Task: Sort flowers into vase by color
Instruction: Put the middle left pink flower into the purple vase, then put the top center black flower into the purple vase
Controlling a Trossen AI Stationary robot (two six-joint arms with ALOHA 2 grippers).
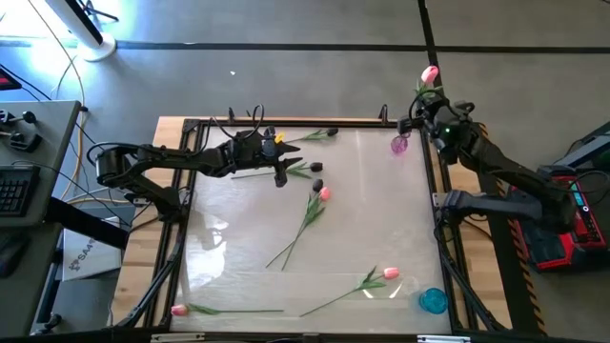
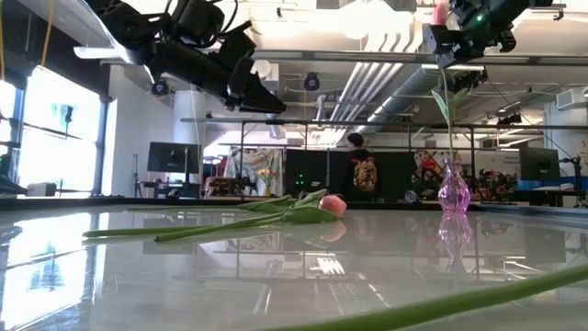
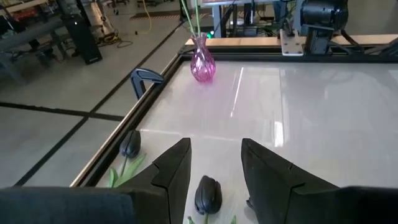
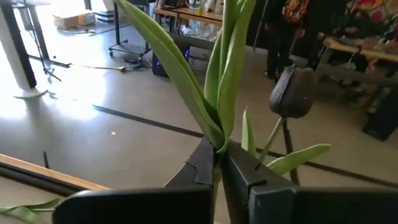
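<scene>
Near the table's (image 1: 248,286) far right corner, right gripper (image 1: 426,112) raised over the pink vase (image 1: 399,145), fingers (image 4: 205,165) clenched on a pink tulip's (image 1: 430,74) green stem. Near the far edge toward the left, left gripper (image 1: 282,176) hovering with fingers (image 3: 171,171) spread apart above a dark tulip (image 3: 208,194). Another dark tulip (image 3: 130,144) just beside the far rim. Pink tulips on the table: one mid-table (image 1: 324,193), two along the near edge (image 1: 390,273) (image 1: 179,310). Blue vase (image 1: 433,301) at the near right corner.
</scene>
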